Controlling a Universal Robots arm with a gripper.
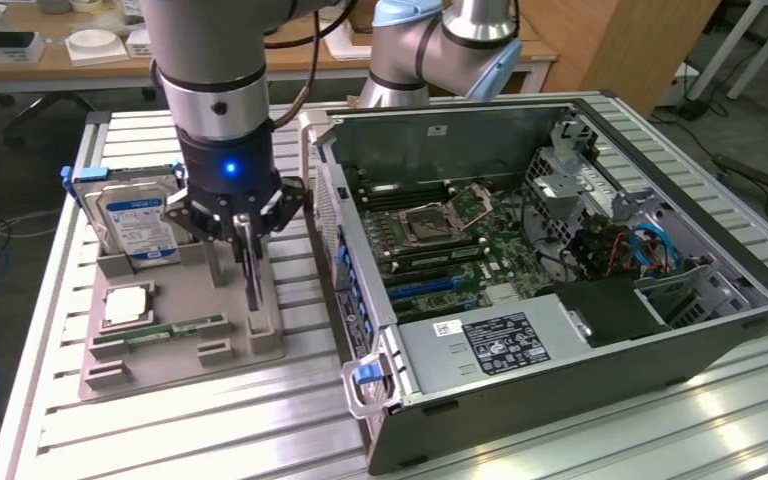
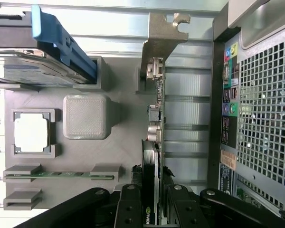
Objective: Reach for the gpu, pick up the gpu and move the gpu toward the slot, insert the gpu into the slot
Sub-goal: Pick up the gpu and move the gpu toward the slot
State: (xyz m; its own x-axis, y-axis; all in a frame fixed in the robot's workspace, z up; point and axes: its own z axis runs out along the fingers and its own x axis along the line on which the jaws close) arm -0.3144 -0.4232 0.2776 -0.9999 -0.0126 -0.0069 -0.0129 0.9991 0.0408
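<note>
Hand: my gripper (image 2: 151,211) pinches the gpu (image 2: 155,109) across its flat faces, away from the bracket end.
Gpu: on edge just above the grey holder (image 2: 85,156), beside the computer case (image 1: 704,340).
Handling: probably light, stiff and fragile; grip the faces.

NVIDIA mark on the gpu (image 2: 149,183)

Bright, soft light comes from above. The metal bench (image 1: 738,420) shines white with glare just beside the computer case (image 1: 558,400). Inside the computer case it is darker, with shadows. A small blue light (image 1: 229,167) glows on the arm (image 1: 217,90) beside the computer case.
</note>
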